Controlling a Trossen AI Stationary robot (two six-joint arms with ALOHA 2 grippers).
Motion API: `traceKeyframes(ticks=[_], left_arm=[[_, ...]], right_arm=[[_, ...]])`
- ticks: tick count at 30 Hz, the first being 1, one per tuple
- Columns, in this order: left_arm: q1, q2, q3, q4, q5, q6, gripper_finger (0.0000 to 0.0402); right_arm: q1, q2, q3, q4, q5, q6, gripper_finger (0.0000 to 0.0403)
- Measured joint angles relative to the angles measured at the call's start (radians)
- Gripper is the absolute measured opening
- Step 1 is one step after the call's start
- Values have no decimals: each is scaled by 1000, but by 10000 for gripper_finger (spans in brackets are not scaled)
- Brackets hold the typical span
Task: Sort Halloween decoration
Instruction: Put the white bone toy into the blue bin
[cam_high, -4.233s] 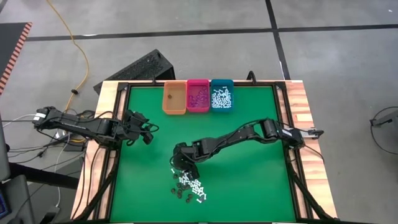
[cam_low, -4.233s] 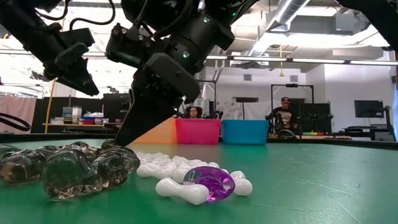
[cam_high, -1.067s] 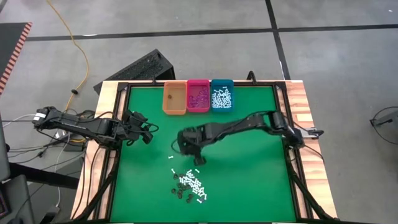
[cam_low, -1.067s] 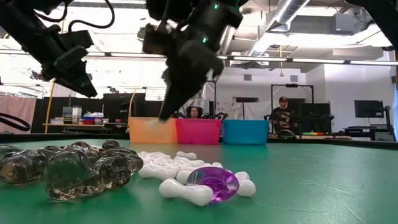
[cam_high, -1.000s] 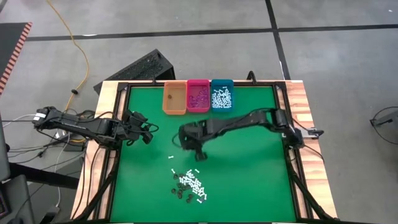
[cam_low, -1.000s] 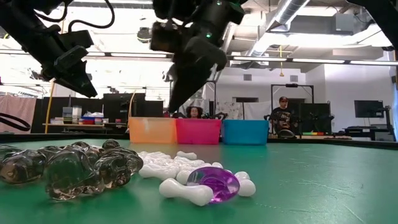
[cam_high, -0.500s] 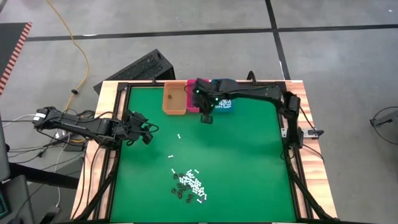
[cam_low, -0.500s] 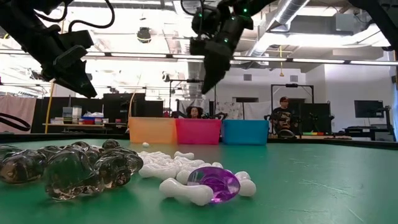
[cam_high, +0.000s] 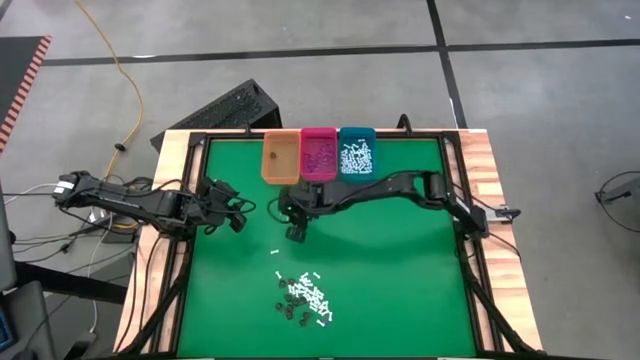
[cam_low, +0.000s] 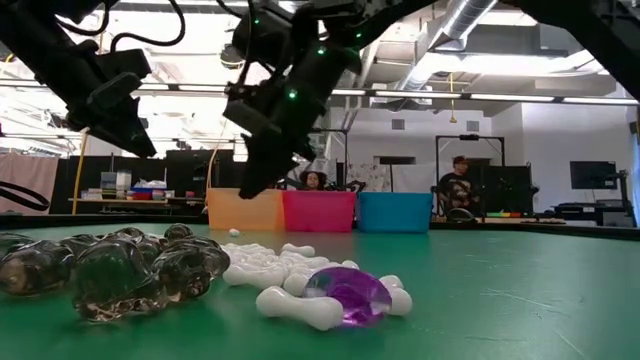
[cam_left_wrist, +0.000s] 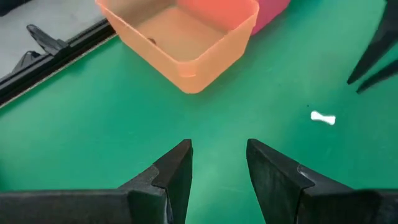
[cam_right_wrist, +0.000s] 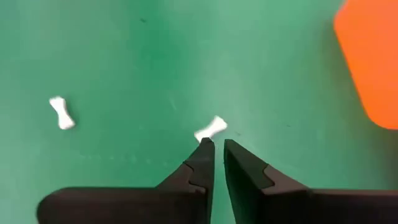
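Observation:
The Halloween decoration lies mostly as one heap (cam_high: 305, 300) of white sticks, dark bits and a purple bit (cam_low: 345, 292) near the table's near edge. A lone white stick (cam_right_wrist: 210, 129) lies on the green mat just ahead of my right gripper (cam_right_wrist: 216, 148), whose fingers point down and stand open by a narrow slit. Another stray stick (cam_right_wrist: 61, 112) lies farther off. My right gripper (cam_high: 295, 232) is on the near side of the orange bin. My left gripper (cam_left_wrist: 217, 155) waits open at the table's left side (cam_high: 238, 215). My right gripper comes from above, pointing down. One fingertip (cam_right_wrist: 204, 144) stands right at the end of the lone white stick (cam_right_wrist: 201, 134), which lies flat on the mat. I cannot tell whether it touches the stick.
Orange bin (cam_high: 281, 157), pink bin (cam_high: 319, 153) and teal bin (cam_high: 357, 152) stand in a row at the far edge; the pink and teal ones hold pieces. A black frame rims the green mat (cam_high: 400, 270). People sit in the room behind the table.
My right gripper swung from the table's middle up to the far edge over the pink bin, then came back toward the near left and down over the mat. A white stick has appeared on the mat near the orange bin's near side; the gripper now stands at it.

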Motion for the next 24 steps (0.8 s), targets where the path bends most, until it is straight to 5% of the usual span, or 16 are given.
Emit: traceKeyframes(ticks=[13,19,24], left_arm=[[-1,22,0,-2,-6,-20,144],[-1,21,0,-10,2,-21,144],[-1,22,0,-12,-3,-21,144]], right_arm=[[4,128,51,30,24,264,197],[59,157,52,74,193,260,198],[65,157,52,50,219,217,175]])
